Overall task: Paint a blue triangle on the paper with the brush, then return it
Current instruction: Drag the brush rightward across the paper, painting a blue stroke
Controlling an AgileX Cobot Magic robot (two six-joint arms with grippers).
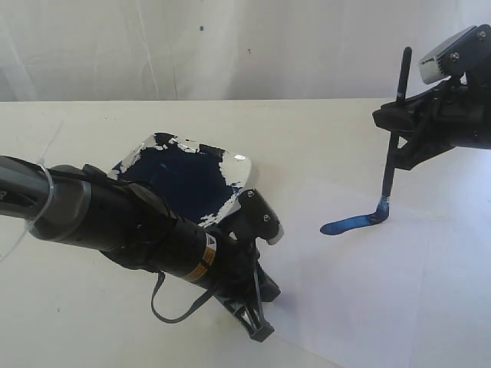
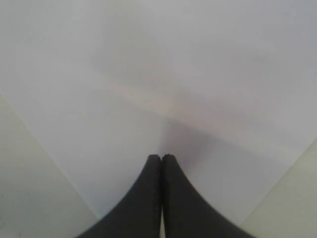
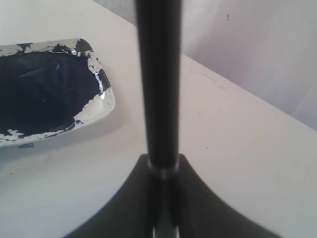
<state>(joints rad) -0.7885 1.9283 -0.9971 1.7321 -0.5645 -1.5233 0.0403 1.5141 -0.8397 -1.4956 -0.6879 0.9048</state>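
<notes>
The brush stands nearly upright at the right, its black handle held in my shut right gripper. Its blue-stained tip touches the paper. One short blue stroke runs leftward from the tip; no blue triangle shows. In the right wrist view the handle rises from between the jaws of the right gripper. My left gripper is shut and points down at the paper's near-left edge. The left wrist view shows its tips together over the white sheet, holding nothing.
A white dish filled with dark navy paint sits left of the paper, partly behind my left arm. The right wrist view also shows the dish. A pale wall stands behind the cream table.
</notes>
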